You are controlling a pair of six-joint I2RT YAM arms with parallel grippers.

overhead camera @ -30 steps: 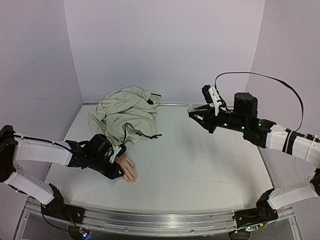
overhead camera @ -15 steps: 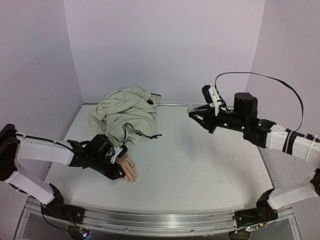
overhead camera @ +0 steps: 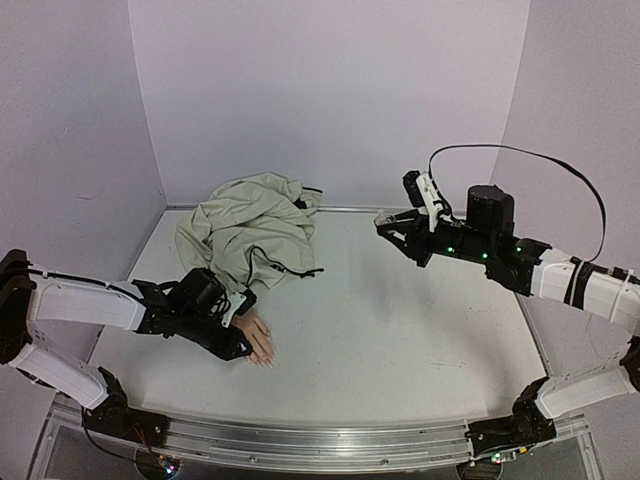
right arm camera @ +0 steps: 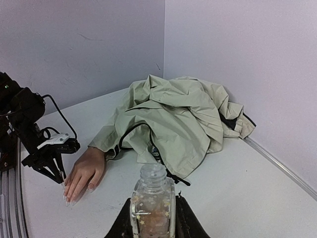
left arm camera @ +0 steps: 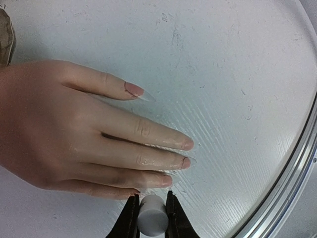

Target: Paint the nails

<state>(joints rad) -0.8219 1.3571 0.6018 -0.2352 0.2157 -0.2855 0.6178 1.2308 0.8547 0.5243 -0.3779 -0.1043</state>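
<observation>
The flesh-pink mannequin hand (overhead camera: 258,338) lies palm down on the white table, its wrist in a beige jacket sleeve. In the left wrist view its pale nails show: thumb (left arm camera: 134,89), index (left arm camera: 188,144), middle (left arm camera: 185,162), ring (left arm camera: 168,180). My left gripper (left arm camera: 151,198) is shut on a white cylindrical brush cap (left arm camera: 152,218), right beside the ring and little fingertips; the brush itself is hidden. In the top view my left gripper (overhead camera: 240,348) sits at the hand's near side. My right gripper (right arm camera: 153,204) is shut on a small clear glass bottle (right arm camera: 152,191), uncapped, held upright above the table at the right (overhead camera: 392,228).
A crumpled beige jacket (overhead camera: 250,232) with a black zipper lies at the back left, also in the right wrist view (right arm camera: 178,119). A metal rail (left arm camera: 297,163) runs along the table's near edge close to the fingertips. Walls stand at the back and both sides.
</observation>
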